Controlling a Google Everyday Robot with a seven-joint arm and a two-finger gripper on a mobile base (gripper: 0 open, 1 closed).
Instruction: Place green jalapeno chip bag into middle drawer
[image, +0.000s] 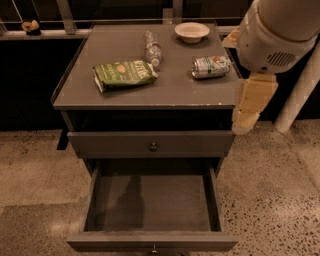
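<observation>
Gripper (245, 117) at right, hanging (arm (274, 31) above)

I see speckled beige terrazzo floor (280, 200) under a grey-brown metal cabinet (170, 92); behind, a dark wall (27, 85) with a pale ledge (47, 34). My gripper (250, 107) hangs by the cabinet's right edge.

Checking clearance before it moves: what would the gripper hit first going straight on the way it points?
The gripper hangs right of the cabinet, pointing down; it would probably meet the floor beside the open middle drawer, though depth is unclear.
</observation>
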